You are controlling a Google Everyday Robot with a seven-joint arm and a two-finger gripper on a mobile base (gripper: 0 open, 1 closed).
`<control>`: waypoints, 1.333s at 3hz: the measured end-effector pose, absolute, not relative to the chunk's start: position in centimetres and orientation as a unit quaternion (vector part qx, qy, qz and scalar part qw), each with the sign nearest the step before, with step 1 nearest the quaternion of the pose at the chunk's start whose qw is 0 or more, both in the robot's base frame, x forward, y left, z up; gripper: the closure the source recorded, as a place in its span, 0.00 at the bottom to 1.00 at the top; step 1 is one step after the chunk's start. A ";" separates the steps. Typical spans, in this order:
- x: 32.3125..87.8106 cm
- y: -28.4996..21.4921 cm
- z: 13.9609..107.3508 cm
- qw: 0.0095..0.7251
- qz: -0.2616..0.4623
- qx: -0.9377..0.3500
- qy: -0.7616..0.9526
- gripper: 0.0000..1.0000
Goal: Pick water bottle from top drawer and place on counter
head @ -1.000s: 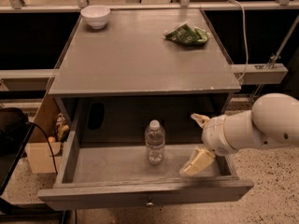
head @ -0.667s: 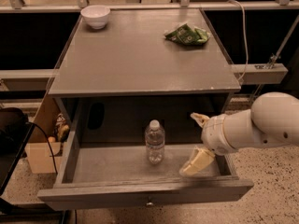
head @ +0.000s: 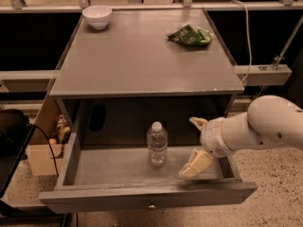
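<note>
One camera looks down from above the front edge of the table (head: pixel 142 56) toward its back edge, fairly near; the gripper (head: pixel 197 143) hangs below the front-right corner, in the top drawer (head: pixel 118 198).

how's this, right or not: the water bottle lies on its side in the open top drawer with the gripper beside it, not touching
Not quite. The camera view shows the water bottle standing upright, cap up, not lying on its side. The rest holds: it is in the open top drawer, and the gripper is beside it, fingers open, not touching it.
</note>
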State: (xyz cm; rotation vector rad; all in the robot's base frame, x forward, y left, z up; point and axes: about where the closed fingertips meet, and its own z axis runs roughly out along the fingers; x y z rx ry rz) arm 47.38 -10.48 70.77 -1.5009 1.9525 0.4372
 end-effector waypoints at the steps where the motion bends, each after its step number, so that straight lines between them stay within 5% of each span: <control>1: 48.0 -9.8 70.0 0.317 0.177 -0.569 0.738 0.00; 4: 49.9 -6.3 69.9 0.331 0.196 -0.584 0.715 0.10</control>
